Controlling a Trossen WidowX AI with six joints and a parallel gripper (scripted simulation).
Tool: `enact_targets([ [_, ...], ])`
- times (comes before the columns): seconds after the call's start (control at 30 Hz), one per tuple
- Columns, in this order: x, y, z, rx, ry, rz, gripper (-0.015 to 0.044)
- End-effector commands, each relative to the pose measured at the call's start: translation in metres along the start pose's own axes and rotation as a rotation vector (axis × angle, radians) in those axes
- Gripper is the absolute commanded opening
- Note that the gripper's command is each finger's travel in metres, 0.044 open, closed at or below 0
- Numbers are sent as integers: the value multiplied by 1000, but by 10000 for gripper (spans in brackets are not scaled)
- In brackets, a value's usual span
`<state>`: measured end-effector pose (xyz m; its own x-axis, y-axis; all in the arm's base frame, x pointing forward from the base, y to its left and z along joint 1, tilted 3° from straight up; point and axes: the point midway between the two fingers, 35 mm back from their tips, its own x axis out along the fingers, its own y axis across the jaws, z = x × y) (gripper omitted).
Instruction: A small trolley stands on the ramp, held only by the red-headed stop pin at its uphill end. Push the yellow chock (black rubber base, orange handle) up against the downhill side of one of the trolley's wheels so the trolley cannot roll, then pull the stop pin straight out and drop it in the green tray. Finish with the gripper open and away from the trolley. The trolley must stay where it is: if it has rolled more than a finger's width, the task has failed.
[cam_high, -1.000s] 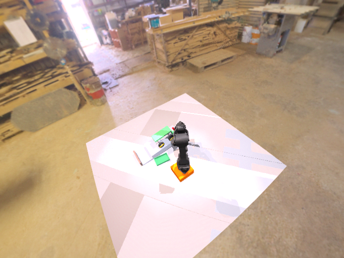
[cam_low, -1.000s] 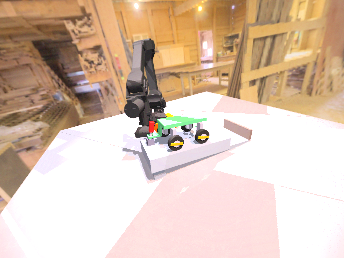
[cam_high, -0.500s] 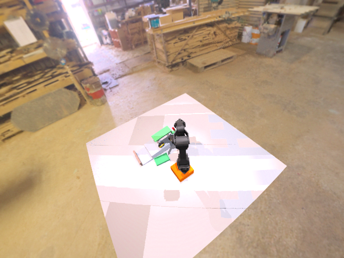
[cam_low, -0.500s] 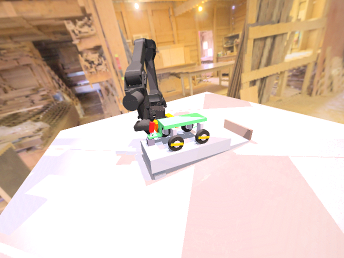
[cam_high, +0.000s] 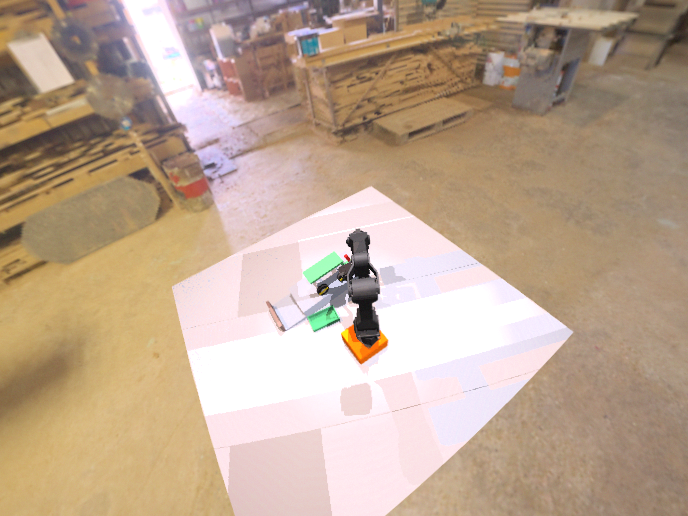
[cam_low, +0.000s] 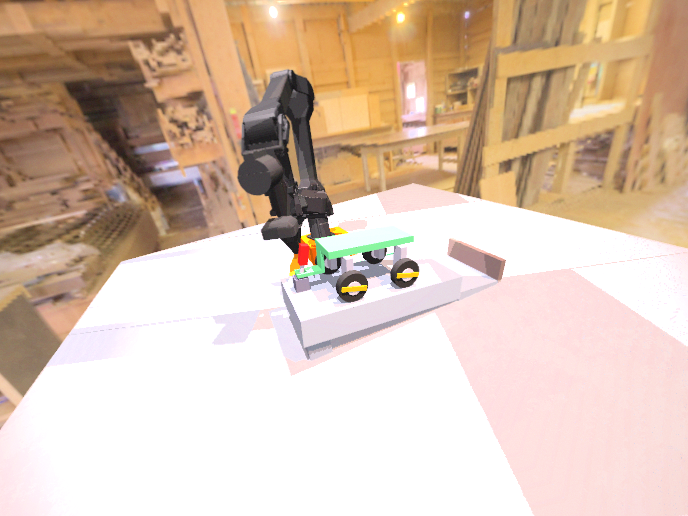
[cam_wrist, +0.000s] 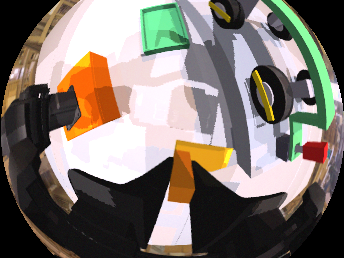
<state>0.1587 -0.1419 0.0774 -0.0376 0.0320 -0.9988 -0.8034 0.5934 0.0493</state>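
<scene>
My gripper (cam_wrist: 181, 163) is shut on the orange handle of the yellow chock (cam_wrist: 207, 156), beside the ramp near its uphill end in the wrist view. The chock's black base is not visible, and its height above the table is hard to tell. The green trolley (cam_high: 323, 267) (cam_low: 369, 238) (cam_wrist: 325, 100) stands on the grey ramp (cam_low: 377, 317). The red-headed stop pin (cam_high: 346, 257) (cam_low: 303, 254) (cam_wrist: 315, 152) is upright in the bracket at the trolley's uphill end. The green tray (cam_high: 326, 325) (cam_wrist: 166, 50) shows no pin inside. The exterior view hides the fingertips and part of the chock.
A brown end board (cam_high: 275, 317) (cam_low: 476, 259) stands at the ramp's downhill end. The orange robot base (cam_high: 364, 345) (cam_wrist: 104, 90) is on the near side of the ramp, with the tray between the base and the ramp's lower part. Yellow-barred wheels (cam_low: 351, 287) (cam_wrist: 271, 94) stick out beside the trolley.
</scene>
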Motion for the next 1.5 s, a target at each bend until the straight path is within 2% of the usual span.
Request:
enact_targets([
  [0.0, -15, 0, -1, 6, 7, -10, 0],
  [0.57, -68, -2, -3, 6, 7, -11, 0],
  [0.83, -72, -2, -3, 11, 7, -11, 0],
  [1.47, -72, -2, -3, 630, 1, -15, 0],
])
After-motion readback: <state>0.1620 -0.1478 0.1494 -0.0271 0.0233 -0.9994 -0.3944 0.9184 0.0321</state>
